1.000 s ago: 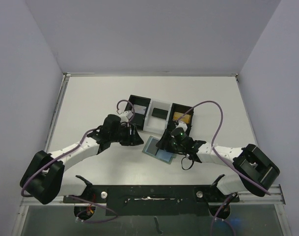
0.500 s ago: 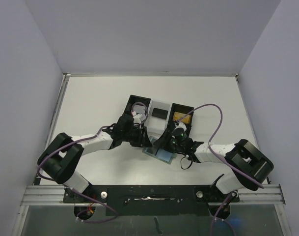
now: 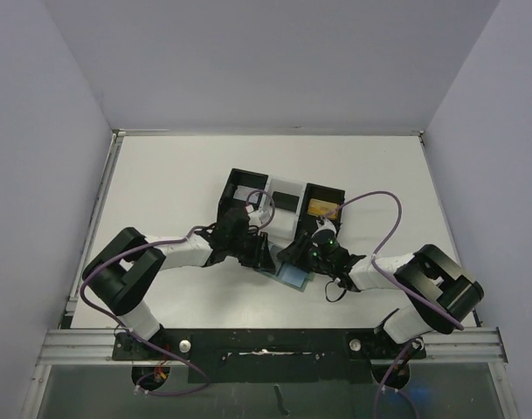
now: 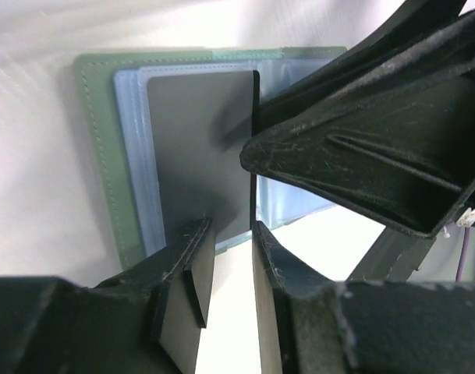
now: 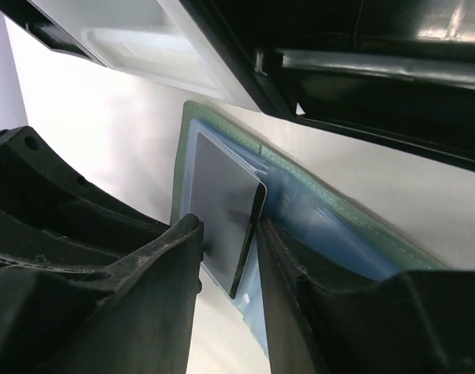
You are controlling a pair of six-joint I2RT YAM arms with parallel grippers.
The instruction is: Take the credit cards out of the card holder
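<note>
The card holder (image 3: 293,278) lies open on the table just in front of the tray, grey-green border (image 4: 97,156) around pale blue pockets. A dark grey card (image 4: 198,140) sits in one pocket with one long edge raised. My right gripper (image 3: 293,255) is on the holder. Its jaws are narrowly open either side of the raised card (image 5: 221,202), and its fingers (image 5: 299,257) touch the card's edge. My left gripper (image 3: 264,255) is at the holder's left edge, narrowly open (image 4: 231,249), fingertips at the card, over the holder. The holder also shows in the right wrist view (image 5: 362,222).
A black-and-clear three-compartment tray (image 3: 248,185) stands right behind both grippers, with a dark card (image 3: 285,201) in its middle bin and a gold card (image 3: 322,208) in its right bin. The two grippers are almost touching. White walls enclose the table.
My left gripper has moved right from beside the tray's left bin to the holder's left edge. My right gripper has stayed on the holder, shifting slightly.
</note>
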